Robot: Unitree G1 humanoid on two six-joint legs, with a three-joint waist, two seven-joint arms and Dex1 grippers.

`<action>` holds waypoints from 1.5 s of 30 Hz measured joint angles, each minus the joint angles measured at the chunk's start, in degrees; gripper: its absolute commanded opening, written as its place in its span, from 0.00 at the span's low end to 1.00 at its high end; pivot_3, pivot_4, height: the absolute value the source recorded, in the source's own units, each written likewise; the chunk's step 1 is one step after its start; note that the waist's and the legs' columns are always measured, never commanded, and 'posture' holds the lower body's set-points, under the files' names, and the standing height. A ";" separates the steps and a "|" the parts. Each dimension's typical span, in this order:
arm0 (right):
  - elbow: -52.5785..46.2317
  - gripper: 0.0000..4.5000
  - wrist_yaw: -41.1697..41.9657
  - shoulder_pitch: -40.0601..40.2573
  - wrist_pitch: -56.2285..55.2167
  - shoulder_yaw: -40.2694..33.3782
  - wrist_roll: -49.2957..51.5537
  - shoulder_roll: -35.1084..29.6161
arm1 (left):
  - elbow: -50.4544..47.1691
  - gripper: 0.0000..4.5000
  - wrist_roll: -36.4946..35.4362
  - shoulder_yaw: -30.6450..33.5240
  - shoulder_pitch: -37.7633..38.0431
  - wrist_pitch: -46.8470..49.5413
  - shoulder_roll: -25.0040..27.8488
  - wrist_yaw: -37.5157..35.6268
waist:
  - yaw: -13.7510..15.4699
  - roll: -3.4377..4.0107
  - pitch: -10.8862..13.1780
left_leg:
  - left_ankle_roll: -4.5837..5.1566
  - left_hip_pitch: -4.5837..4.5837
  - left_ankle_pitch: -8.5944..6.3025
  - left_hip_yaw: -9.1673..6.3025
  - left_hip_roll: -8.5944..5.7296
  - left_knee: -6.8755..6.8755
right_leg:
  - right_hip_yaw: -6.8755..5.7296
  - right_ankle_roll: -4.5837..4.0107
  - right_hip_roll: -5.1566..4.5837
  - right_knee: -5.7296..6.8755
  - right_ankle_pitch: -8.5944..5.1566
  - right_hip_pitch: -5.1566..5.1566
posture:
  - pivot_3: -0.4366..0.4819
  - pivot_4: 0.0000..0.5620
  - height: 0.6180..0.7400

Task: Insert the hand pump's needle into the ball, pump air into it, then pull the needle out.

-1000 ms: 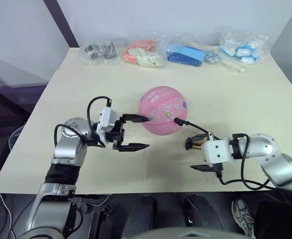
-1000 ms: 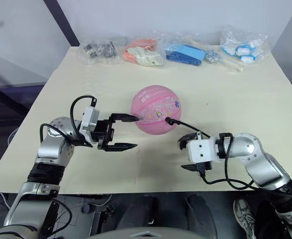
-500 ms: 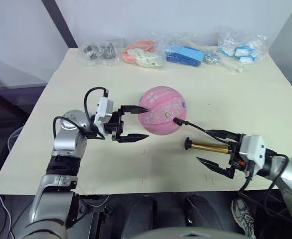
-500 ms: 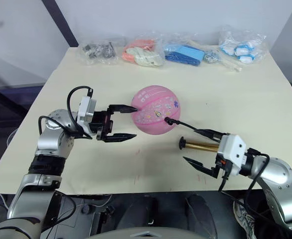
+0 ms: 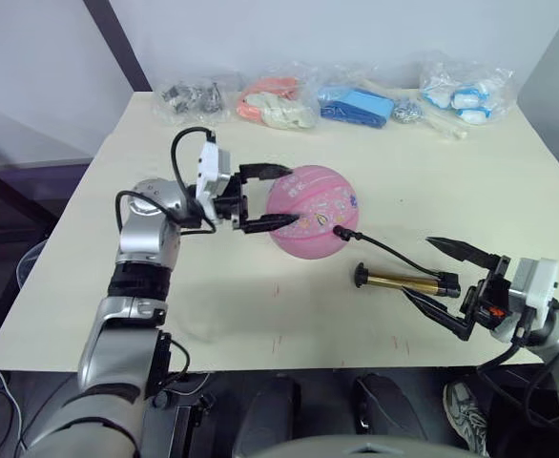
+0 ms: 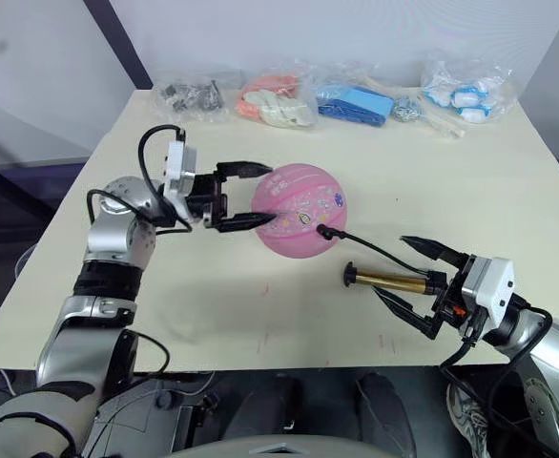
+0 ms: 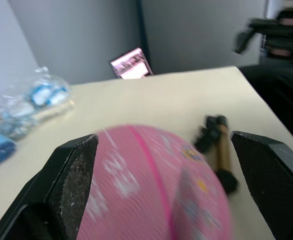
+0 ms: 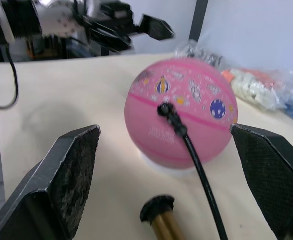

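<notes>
Ball and pump on the table, hose plugged into the ball.

We see the pink ball (image 5: 312, 210), round and printed with small cartoons, resting mid-table. The gold hand pump (image 5: 401, 281) lies flat just beside it, its thin black hose arching up to the needle (image 8: 169, 114) fitting, seated in the ball's side.
</notes>
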 measured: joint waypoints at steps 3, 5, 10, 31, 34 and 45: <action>-0.28 0.97 -0.47 -0.19 -0.08 0.04 0.00 0.18 | 1.43 1.00 2.11 -0.09 -2.32 0.40 -1.77 3.99 | -0.03 0.00 0.00 | 0.00 0.01 0.00 -0.01 0.00 0.01 | -0.01 0.00 0.01 0.01 0.00 0.00 | 0.48 0.27 1.00; -0.57 0.97 -0.55 -0.22 -0.46 0.23 -0.10 0.48 | 2.14 1.00 3.62 -0.47 -4.42 1.77 -3.45 7.80 | 0.00 -0.01 0.00 | -0.01 -0.02 0.00 -0.01 -0.01 0.05 | -0.01 0.01 0.00 0.01 0.00 0.00 | 0.48 0.27 1.00; -0.64 0.97 -0.81 -0.87 -1.09 0.76 -0.33 0.74 | 3.64 1.00 6.04 -0.99 -7.01 4.42 -6.14 13.57 | -0.02 -0.01 0.00 | -0.05 -0.02 0.03 -0.01 -0.02 0.07 | 0.01 0.01 0.01 0.02 0.00 0.00 | 0.48 0.27 1.00; 0.44 0.97 -2.90 -4.71 0.13 5.04 -4.00 0.74 | 3.53 1.00 10.23 -5.11 -5.56 8.91 -5.07 15.36 | -0.19 -0.04 -0.04 | -0.11 0.26 0.06 0.03 -0.04 0.04 | 0.25 0.01 0.05 0.08 0.00 0.11 | 0.48 0.27 1.00; 0.90 0.97 -4.86 -6.29 2.92 7.38 -5.94 0.51 | 4.74 1.00 10.25 -5.05 -5.39 8.63 -5.21 15.57 | -0.19 -0.08 -0.08 | 0.01 0.64 -0.01 0.07 -0.10 -0.19 | 0.46 0.01 0.05 0.05 0.00 0.36 | 0.48 0.27 1.00; 2.76 0.97 -15.19 -20.93 18.60 18.77 -17.31 1.15 | 9.23 1.00 10.96 -5.00 -5.71 4.70 -7.02 16.83 | -0.01 -0.17 -1.09 | 0.02 0.77 -0.01 0.09 -0.14 -0.32 | 0.56 0.01 0.05 -0.01 -0.01 0.39 | 0.48 0.27 1.00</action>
